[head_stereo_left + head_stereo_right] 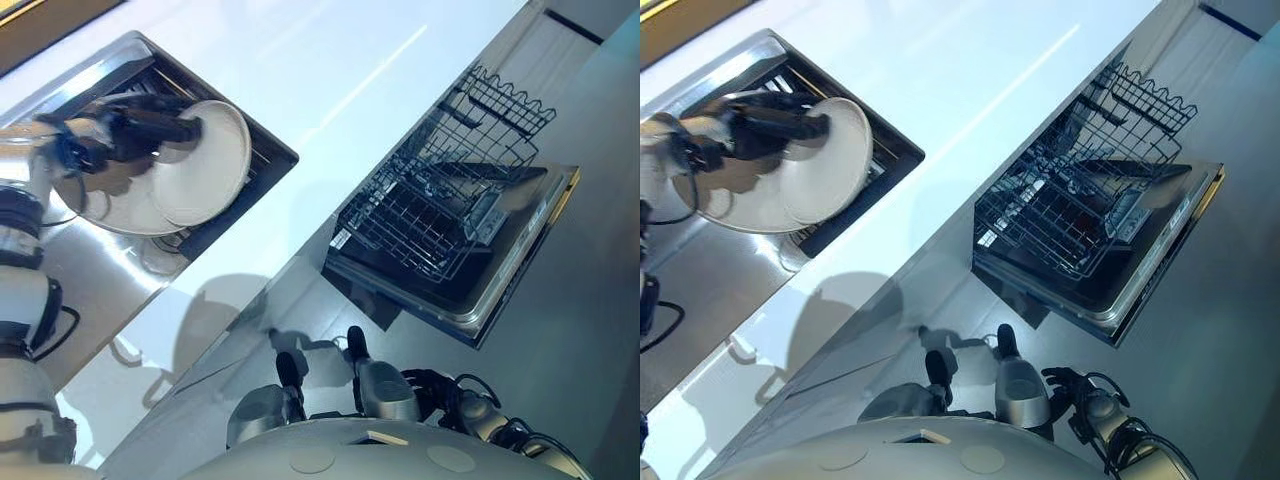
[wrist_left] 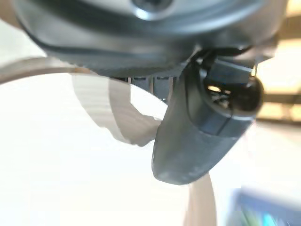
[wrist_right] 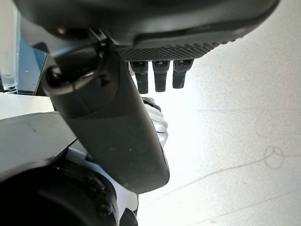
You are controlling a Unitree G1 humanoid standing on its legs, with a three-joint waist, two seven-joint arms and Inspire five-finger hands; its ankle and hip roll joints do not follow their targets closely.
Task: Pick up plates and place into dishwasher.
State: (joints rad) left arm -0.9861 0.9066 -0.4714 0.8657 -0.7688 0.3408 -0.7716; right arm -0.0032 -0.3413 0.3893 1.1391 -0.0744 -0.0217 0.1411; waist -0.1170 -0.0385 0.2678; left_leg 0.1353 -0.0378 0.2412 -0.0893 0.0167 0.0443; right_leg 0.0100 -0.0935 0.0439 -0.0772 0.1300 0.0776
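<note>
White countertop [image 1: 330, 70] holds a sink [image 1: 262, 150]; grey floor [image 1: 590, 300] below.

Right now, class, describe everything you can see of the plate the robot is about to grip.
The plate is round, white and glossy, likely ceramic, with a shallow raised rim. It is tilted, resting in the sink, partly overlapping a second plate below it. The left hand is closing around its edge, thumb across its face.

Left hand [image 2: 197, 136] with thumb over a white plate [image 2: 70, 155] it is about to grip
</note>
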